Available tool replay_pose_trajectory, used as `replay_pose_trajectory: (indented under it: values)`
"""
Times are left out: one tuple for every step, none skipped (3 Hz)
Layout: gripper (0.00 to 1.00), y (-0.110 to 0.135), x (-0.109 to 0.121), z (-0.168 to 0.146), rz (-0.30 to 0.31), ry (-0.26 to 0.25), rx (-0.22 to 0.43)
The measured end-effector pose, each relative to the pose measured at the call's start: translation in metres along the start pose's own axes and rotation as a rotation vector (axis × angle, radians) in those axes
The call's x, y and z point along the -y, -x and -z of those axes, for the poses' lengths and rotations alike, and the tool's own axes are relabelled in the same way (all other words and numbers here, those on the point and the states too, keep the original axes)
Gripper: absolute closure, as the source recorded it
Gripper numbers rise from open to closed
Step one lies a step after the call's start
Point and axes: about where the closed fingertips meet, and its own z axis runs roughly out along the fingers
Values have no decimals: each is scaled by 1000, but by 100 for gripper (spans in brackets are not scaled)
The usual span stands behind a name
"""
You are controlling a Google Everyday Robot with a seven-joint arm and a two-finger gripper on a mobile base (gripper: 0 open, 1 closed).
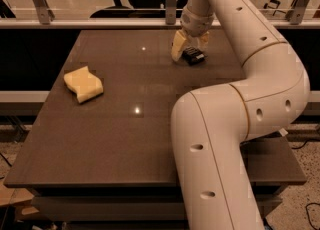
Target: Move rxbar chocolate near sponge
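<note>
Far back on the right, the gripper (pixel 190 49) is hovering at the black rxbar chocolate (pixel 194 56) low over the table (pixel 150 139), still open and closing, likely needing a firm, centred hold before carrying it left toward the yellow sponge (pixel 83 84), well apart.

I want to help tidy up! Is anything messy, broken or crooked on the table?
Nothing stands out. The sponge lies flat on the left of the table, whole. The rxbar chocolate lies at the far side, right at the gripper. No spills show.
</note>
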Motion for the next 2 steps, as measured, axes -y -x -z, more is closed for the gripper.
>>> replay_pose_trajectory:
  values:
    - [53,0,-1,3,0,0,1]
    - [54,0,-1,4,-1,-1,1]
